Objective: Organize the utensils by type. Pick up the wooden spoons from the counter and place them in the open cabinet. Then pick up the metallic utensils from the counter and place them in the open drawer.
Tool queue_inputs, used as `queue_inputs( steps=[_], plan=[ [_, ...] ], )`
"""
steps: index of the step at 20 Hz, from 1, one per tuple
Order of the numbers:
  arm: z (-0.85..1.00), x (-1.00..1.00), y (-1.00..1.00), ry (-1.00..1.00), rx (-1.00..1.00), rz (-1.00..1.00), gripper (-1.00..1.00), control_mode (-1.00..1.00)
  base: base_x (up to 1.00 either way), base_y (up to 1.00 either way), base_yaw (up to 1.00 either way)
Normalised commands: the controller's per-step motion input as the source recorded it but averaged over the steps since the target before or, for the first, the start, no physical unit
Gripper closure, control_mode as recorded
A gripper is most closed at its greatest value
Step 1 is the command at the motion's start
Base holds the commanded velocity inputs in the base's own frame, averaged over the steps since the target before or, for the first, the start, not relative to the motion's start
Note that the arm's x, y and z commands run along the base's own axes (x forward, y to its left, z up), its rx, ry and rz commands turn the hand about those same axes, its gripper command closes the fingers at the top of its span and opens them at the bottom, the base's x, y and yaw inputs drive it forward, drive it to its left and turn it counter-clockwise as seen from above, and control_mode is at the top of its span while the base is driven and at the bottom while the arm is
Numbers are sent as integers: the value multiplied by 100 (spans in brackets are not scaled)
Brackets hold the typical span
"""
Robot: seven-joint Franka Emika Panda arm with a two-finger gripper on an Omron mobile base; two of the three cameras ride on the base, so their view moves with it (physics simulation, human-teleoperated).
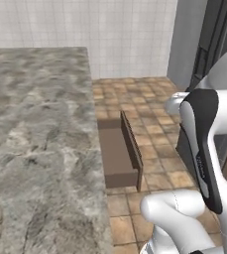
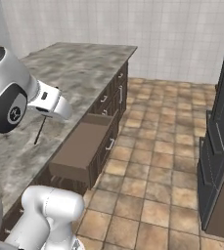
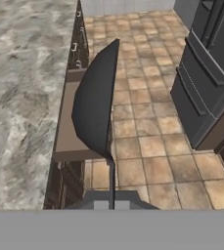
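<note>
My gripper [image 3: 111, 202] is shut on the thin handle of a dark metallic utensil [image 3: 96, 102], whose broad dark head points away from the hand. In the right base view this utensil [image 2: 38, 132] hangs edge-on as a thin dark stick under the hand, beyond the counter's front edge. The open drawer [image 2: 84, 144] stands pulled out of the lower cabinets just to its right, with a bare brown bottom [image 1: 116, 154]. In the hand view the drawer [image 3: 69, 127] lies beside the utensil's head. The wooden spoons and the open cabinet are out of view.
The marbled counter [image 1: 35, 124] runs back to a white tiled wall. Tan floor tiles [image 2: 157, 161] spread to the right of the drawer. A tall dark appliance [image 2: 221, 156] stands across the aisle. The arm's white links [image 1: 204, 149] block the right side of the left base view.
</note>
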Motion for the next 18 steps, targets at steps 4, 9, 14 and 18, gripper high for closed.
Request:
queue_inputs(
  steps=[4,9,14,18],
  plan=[
    [0,0,0,0,0,0,100,100,50,3,-14],
    [0,0,0,0,0,0,100,100,66,12,-14],
    [0,0,0,0,0,0,100,100,17,5,-10],
    [0,0,0,0,0,0,100,100,0,0,0]
  ],
)
